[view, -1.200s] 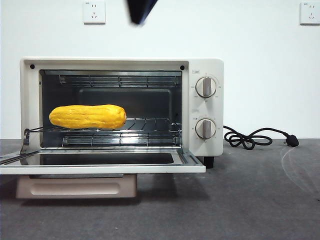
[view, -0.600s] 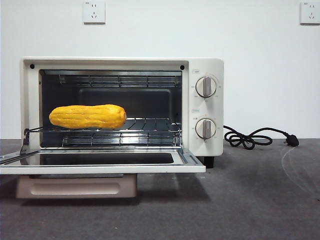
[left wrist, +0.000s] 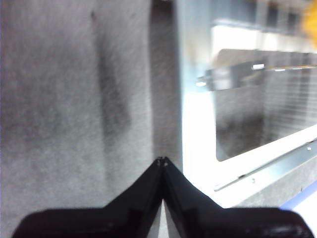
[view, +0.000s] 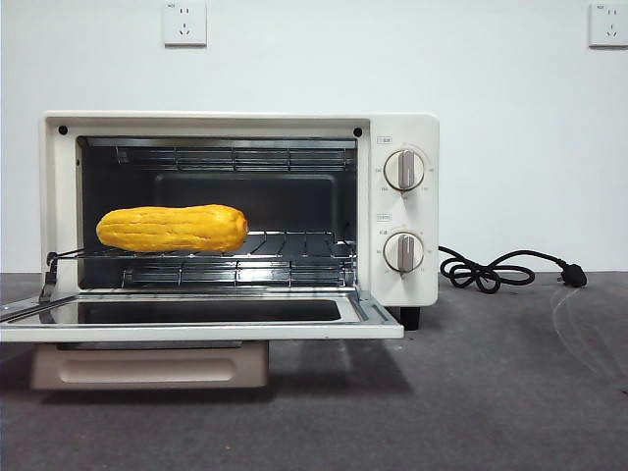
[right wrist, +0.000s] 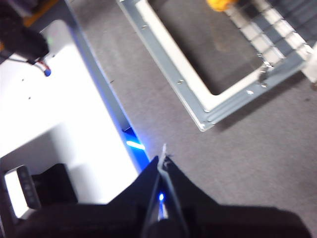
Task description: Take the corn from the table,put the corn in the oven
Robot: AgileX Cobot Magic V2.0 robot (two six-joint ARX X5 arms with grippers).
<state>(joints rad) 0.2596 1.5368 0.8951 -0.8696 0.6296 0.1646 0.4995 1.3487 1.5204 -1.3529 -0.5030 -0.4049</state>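
The yellow-orange corn (view: pixel 173 229) lies on the wire rack inside the cream-white oven (view: pixel 402 216), toward the left of the cavity. The oven's door (view: pixel 201 324) hangs open, flat and level in front. A sliver of the corn (right wrist: pixel 220 4) shows in the right wrist view, past the door frame (right wrist: pixel 168 54). My left gripper (left wrist: pixel 162 162) is shut and empty, hovering over the dark grey table (left wrist: pixel 59 99) beside the open door (left wrist: pixel 198 129). My right gripper (right wrist: pixel 163 159) is shut and empty, above the table (right wrist: pixel 247 163), clear of the door's corner. Neither gripper appears in the front view.
A black power cord with plug (view: pixel 505 269) lies coiled on the table right of the oven. Two wall sockets (view: pixel 184 24) sit high on the white wall. A white machine base with a blue light (right wrist: pixel 59 114) borders the table near my right gripper.
A black gripper tip that hung at the top of the front view a second ago has gone out of view. The corn and oven have not moved.
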